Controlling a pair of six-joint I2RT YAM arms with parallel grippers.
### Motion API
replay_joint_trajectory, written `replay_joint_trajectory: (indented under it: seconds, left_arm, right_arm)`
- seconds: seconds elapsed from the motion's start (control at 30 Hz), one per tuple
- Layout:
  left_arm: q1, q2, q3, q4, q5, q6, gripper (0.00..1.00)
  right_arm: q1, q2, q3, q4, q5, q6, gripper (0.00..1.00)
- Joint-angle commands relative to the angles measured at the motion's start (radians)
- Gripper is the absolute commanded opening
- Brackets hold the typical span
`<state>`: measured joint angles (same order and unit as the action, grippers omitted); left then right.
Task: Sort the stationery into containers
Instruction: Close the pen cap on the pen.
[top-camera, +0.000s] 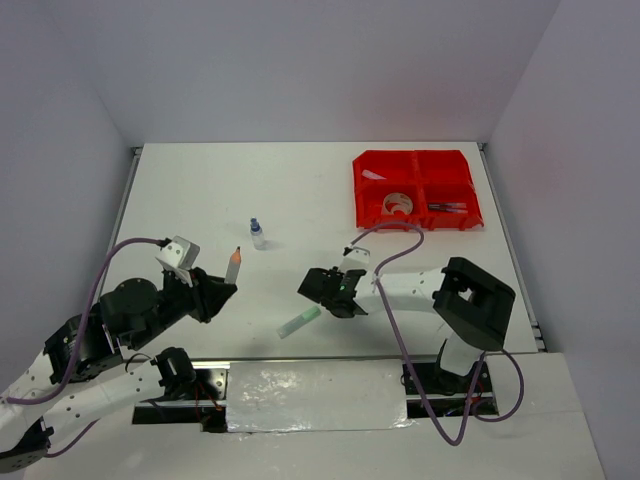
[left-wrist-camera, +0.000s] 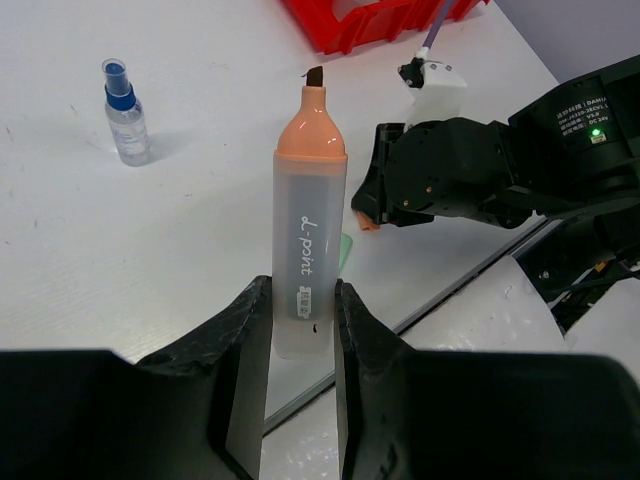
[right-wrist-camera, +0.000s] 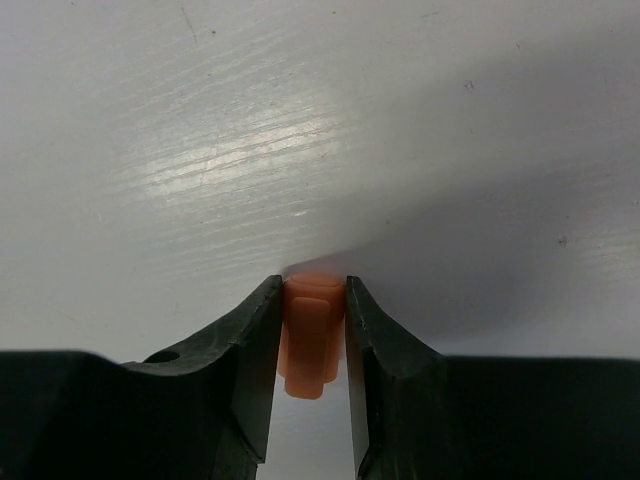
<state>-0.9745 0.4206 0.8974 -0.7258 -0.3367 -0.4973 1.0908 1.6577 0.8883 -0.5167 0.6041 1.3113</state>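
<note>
My left gripper (top-camera: 222, 290) (left-wrist-camera: 303, 312) is shut on the pale barrel of an uncapped orange-tipped highlighter (top-camera: 233, 266) (left-wrist-camera: 309, 225), which points up and away above the table. My right gripper (top-camera: 312, 287) (right-wrist-camera: 312, 300) sits low at the table's middle, its jaws closed against both sides of a small orange cap (right-wrist-camera: 312, 340) (left-wrist-camera: 366, 216). A green highlighter (top-camera: 299, 322) lies just below that gripper. A blue-capped clear bottle (top-camera: 257, 234) (left-wrist-camera: 125, 112) stands upright further back. The red containers (top-camera: 414, 153) (left-wrist-camera: 345, 30) stand at the far right, holding a tape roll (top-camera: 398, 204) and dark pens (top-camera: 447, 207).
White walls close in the table on the left, back and right. A strip of shiny sheet (top-camera: 315, 393) lies along the near edge between the arm bases. The right arm's purple cable (top-camera: 392, 300) loops over the table near its wrist.
</note>
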Motion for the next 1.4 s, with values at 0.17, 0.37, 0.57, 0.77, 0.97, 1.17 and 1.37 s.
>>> replay_joint_trajectory:
  seconds: [0.17, 0.37, 0.57, 0.77, 0.97, 1.17, 1.37]
  left_arm:
    - [-0.006, 0.0, 0.011, 0.025, -0.03, -0.003, 0.0]
    - [-0.006, 0.046, -0.001, 0.125, -0.015, -0.127, 0.0]
    - [-0.006, 0.03, -0.248, 0.696, 0.356, -0.204, 0.0]
    - [-0.007, 0.153, -0.399, 1.406, 0.713, -0.254, 0.0]
    - [-0.009, 0.267, -0.361, 1.556, 0.814, -0.227, 0.0]
    - [-0.009, 0.235, -0.358, 1.485, 0.826, -0.17, 0.0]
    - [-0.009, 0.213, -0.348, 1.37, 0.84, -0.086, 0.0]
  right_arm:
    - [-0.014, -0.151, -0.054, 0.203, 0.037, -0.099, 0.08]
    - [-0.051, -0.489, -0.118, 0.565, 0.095, -0.524, 0.0]
    - [-0.126, -0.815, -0.137, 0.949, -0.211, -0.94, 0.0]
    - [-0.134, -0.908, -0.011, 1.05, -0.674, -1.023, 0.0]
    - [-0.134, -0.874, 0.008, 1.1, -0.816, -0.951, 0.0]
    - [-0.131, -0.857, -0.037, 1.135, -0.881, -0.853, 0.0]
    - [-0.121, -0.828, -0.092, 1.288, -0.975, -0.784, 0.0]
